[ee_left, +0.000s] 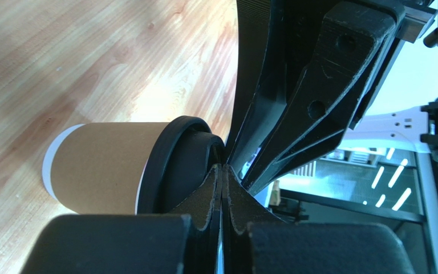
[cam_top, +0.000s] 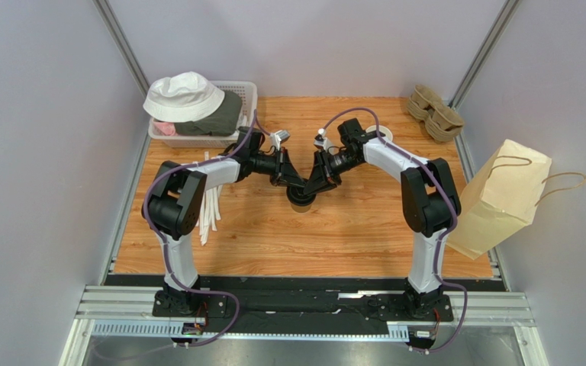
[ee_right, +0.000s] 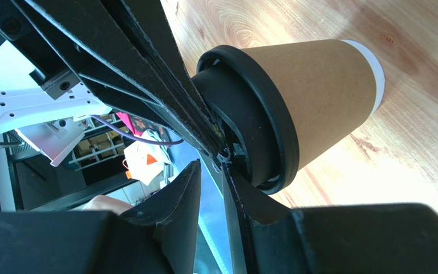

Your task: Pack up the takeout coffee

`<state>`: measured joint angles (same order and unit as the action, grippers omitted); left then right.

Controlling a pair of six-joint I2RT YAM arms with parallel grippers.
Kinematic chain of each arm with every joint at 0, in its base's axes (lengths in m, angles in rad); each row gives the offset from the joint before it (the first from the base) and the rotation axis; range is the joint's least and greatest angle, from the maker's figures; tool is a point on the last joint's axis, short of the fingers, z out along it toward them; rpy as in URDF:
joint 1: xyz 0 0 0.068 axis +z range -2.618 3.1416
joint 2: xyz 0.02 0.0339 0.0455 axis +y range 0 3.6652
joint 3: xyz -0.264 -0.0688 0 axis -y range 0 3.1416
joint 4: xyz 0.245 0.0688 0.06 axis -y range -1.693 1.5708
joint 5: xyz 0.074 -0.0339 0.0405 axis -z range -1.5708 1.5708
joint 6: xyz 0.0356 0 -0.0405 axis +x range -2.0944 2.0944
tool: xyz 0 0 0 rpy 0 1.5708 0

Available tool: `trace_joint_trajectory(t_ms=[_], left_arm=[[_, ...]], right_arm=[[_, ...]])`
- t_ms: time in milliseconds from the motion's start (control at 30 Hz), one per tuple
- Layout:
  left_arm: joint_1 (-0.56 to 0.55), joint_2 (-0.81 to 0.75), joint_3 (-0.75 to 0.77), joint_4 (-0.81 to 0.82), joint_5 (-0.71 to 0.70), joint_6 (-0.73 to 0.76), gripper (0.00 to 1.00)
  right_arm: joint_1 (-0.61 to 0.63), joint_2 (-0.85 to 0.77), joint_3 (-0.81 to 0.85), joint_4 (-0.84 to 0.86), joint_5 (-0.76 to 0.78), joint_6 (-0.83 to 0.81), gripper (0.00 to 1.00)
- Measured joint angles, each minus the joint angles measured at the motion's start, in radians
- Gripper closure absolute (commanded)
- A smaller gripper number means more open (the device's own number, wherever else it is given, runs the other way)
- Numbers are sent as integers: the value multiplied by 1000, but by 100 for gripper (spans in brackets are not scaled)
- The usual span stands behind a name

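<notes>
1. Centrally, the small tan paper cup with a round black plastic lid (cam_top: 301,200) stood upright on the wooden desk (cam_top: 365,229), between the two arms.
2. The left gripper (ee_left: 222,171) was closed, its fingertips pressed together right at the lid's edge.
3. The right gripper (ee_right: 218,165) sat at the lid's rim with its jaws slightly apart; whether it pinched the rim I cannot tell.
4. The brown paper bag (cam_top: 502,198) stood tilted at the desk's right edge, well apart from the cup.
</notes>
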<state>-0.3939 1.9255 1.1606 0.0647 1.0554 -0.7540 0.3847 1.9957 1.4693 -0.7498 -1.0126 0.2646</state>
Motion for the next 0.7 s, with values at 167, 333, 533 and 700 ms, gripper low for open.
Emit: trace_joint_trajectory(t_ms=[167, 333, 533, 700], left_arm=[[8, 14, -10, 44, 30, -43, 100], [14, 20, -24, 76, 44, -71, 100], [19, 21, -38, 100, 52, -97, 100], [23, 23, -39, 119, 70, -108, 98]], right_arm=[[0, 9, 13, -17, 8, -4, 71], [0, 21, 27, -38, 10, -11, 71], [0, 35, 49, -65, 11, -24, 71], [0, 73, 122, -142, 13, -71, 70]])
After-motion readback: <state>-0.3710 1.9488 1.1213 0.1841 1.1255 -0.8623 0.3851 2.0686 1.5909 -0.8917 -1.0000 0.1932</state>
